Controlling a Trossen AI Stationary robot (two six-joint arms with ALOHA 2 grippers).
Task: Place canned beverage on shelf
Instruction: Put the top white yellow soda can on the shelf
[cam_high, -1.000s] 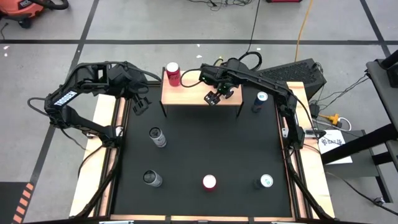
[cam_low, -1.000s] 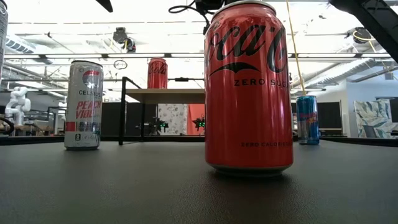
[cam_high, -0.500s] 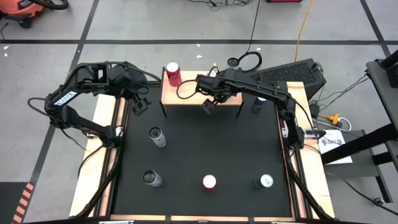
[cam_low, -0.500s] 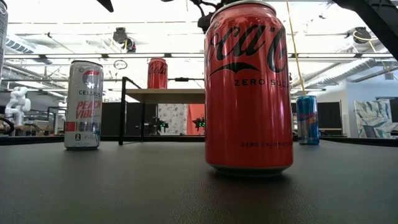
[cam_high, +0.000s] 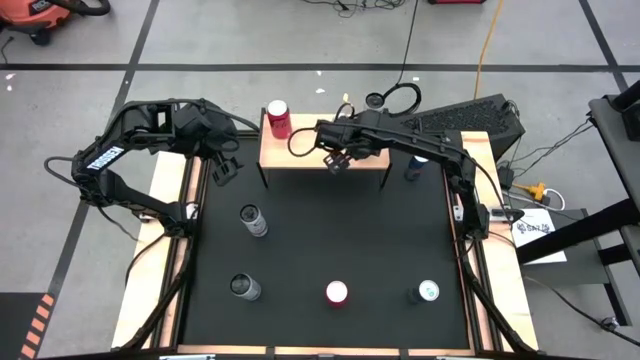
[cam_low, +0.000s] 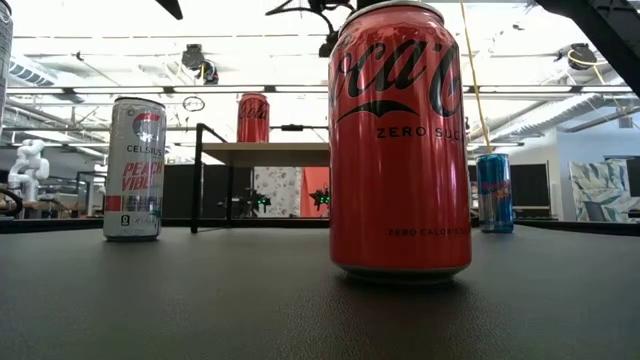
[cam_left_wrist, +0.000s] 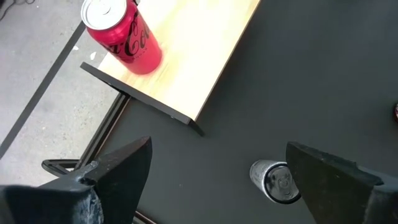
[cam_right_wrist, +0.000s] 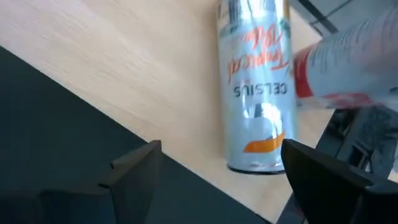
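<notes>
The shelf is a small wood-topped platform on black legs at the mat's far side. A red can stands on its far left corner. A silver Celsius can is on the wood close to the shelf's edge, its lettering upside down in the right wrist view; my right arm hides it from above. My right gripper hangs open over the shelf's near edge, its fingers short of that can and apart from it. My left gripper waits open beside the shelf's left end.
Loose cans stand on the black mat: two silver, a red one, a blue one, and another blue one right of the shelf. Wooden rails edge the mat.
My right gripper has shifted a little toward the table's left along the shelf's near edge, and its wrist has rolled. Its fingers stay open. The red can and the cans on the mat have not moved.
</notes>
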